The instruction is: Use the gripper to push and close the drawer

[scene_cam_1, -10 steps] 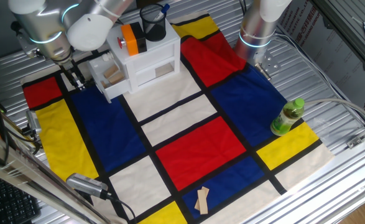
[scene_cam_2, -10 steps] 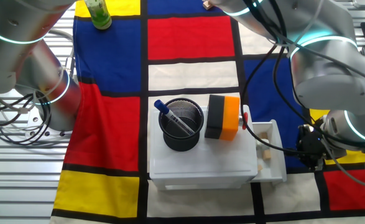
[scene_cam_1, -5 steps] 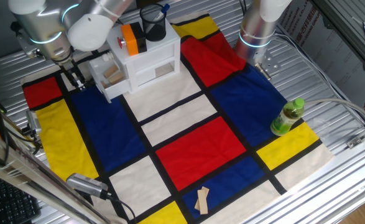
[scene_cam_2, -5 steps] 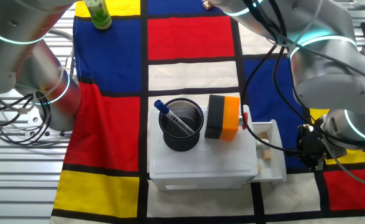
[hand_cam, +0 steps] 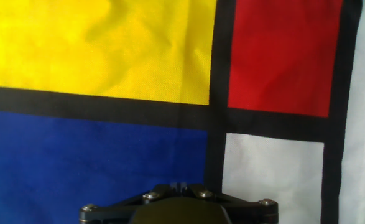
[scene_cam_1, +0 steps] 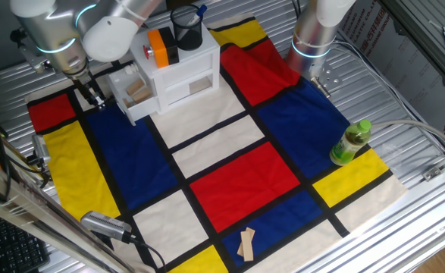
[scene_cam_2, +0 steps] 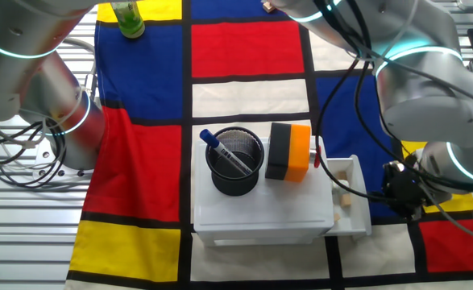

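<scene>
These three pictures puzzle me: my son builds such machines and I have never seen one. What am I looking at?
It is a robot arm at a table under a colourful checked cloth. Two pictures come from fixed cameras on different sides; the third looks down from the arm's hand and shows cloth and a bit of the pincer. The arm's black pincer hangs beside a small white drawer, pulled out of a white mini cabinet with wooden pieces inside. The pincer holds nothing that shows. A green bottle also stands on the cloth.
</scene>
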Robot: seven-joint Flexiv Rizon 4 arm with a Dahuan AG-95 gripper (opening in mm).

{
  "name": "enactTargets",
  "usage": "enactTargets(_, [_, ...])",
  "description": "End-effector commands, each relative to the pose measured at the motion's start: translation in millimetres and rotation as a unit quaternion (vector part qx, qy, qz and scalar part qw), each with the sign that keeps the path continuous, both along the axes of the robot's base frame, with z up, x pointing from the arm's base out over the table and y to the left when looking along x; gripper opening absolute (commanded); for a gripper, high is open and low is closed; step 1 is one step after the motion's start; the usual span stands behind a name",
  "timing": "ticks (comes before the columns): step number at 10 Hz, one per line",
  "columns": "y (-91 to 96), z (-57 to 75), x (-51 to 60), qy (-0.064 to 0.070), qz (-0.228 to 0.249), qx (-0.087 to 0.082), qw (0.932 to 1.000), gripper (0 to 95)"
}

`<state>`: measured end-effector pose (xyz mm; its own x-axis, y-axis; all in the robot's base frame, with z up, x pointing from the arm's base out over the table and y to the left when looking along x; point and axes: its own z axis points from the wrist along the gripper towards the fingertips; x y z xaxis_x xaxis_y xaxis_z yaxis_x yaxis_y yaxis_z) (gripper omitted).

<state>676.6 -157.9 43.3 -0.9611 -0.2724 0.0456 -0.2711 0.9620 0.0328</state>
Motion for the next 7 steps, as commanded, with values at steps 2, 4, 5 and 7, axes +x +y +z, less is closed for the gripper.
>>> enactTargets(2, [-0.3,-0.2,0.6,-0.027,0.027,0.000,0.9993,0.0])
enactTargets(4, [-0.3,-0.2,0.6,-0.028,0.024,-0.002,0.9993,0.0])
enactTargets(5, [-0.3,-0.2,0.6,-0.029,0.023,-0.002,0.9993,0.0])
enactTargets(7, [-0.3,-0.2,0.6,-0.026,0.023,-0.001,0.9994,0.0])
